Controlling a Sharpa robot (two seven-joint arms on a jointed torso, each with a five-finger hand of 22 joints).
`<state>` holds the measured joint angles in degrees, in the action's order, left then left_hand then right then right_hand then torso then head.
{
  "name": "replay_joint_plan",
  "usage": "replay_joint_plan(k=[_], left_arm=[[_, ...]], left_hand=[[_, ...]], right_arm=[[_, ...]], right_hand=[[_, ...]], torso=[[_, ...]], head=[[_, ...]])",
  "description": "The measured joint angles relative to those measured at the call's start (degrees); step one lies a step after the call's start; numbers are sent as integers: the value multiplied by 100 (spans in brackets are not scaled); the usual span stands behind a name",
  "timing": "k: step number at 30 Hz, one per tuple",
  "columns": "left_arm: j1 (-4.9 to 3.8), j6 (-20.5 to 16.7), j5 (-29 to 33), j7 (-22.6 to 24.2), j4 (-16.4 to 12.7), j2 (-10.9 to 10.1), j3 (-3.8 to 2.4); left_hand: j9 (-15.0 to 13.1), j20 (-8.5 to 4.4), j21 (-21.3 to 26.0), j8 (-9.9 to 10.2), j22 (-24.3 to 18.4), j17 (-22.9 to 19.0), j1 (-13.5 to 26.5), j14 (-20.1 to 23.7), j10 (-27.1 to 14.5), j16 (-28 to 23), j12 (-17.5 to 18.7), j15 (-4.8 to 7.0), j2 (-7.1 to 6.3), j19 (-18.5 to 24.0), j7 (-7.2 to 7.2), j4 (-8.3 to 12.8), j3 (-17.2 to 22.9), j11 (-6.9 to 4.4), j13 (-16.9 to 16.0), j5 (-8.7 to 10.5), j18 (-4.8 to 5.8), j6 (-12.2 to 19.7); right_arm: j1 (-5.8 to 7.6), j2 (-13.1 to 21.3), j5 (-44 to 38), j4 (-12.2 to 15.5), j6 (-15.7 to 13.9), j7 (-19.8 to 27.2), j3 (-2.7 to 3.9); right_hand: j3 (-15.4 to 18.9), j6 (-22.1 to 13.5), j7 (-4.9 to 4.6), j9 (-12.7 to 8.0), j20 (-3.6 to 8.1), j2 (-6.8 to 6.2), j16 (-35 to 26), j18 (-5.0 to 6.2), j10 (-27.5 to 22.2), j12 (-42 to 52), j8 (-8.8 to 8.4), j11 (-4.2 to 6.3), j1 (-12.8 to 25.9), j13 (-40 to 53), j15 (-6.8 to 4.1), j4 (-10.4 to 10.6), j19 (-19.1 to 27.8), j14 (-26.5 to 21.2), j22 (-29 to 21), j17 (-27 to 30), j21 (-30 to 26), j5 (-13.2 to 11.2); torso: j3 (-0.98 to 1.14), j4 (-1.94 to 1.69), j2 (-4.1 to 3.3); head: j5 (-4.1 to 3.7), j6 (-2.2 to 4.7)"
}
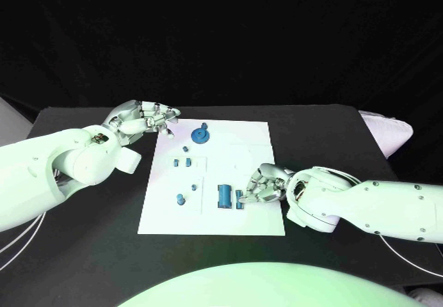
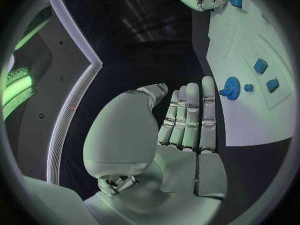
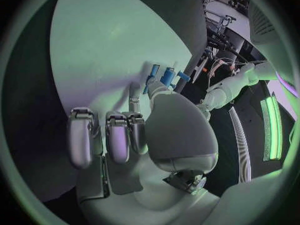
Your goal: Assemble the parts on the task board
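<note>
right hand (image 1: 261, 186) curls its fingers, touching a blue part (image 1: 242, 196) on the task board (image 1: 249, 137), likely to seat it; grasp unclear. left hand (image 1: 140, 119) hovers released beside the board.

The counter (image 1: 92, 268) is black and matte, its far edge running left to right across the scene. Beyond it the room falls into darkness, with faint folds like a black curtain (image 1: 231, 51). At the right edge lies a pale cushion-like object (image 1: 390, 131); at the far left, a pale panel (image 1: 11, 125).
</note>
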<state>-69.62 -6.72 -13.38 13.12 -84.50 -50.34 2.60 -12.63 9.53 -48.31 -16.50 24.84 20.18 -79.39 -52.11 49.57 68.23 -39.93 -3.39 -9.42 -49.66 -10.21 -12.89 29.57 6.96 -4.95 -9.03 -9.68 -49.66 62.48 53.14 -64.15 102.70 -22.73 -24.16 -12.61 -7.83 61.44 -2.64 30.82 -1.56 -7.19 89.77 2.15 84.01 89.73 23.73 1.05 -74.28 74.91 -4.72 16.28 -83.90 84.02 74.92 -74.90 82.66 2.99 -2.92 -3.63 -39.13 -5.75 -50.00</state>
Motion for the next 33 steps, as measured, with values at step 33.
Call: replay_joint_plan(k=[33], left_arm=[[152, -23, 871, 641, 640, 280, 2]], left_hand=[[-108, 269, 1182, 52, -631, -605, -190, 647, 122, -1666, 980, -256, -99, 560, -4, -5, -5, 141, 132, 0, 0, -4]], right_arm=[[546, -323, 3382, -1706, -901, 3247, 226]], right_hand=[[-72, -1095, -596, -391, -477, 139, -4457, 763, -2420, -5873, -622, -554, -1028, -2196, 505, 19, 1604, -1567, -1456, 2191, -7083, 291]], torso=[[-122, 159, 272]], head=[[200, 410]])
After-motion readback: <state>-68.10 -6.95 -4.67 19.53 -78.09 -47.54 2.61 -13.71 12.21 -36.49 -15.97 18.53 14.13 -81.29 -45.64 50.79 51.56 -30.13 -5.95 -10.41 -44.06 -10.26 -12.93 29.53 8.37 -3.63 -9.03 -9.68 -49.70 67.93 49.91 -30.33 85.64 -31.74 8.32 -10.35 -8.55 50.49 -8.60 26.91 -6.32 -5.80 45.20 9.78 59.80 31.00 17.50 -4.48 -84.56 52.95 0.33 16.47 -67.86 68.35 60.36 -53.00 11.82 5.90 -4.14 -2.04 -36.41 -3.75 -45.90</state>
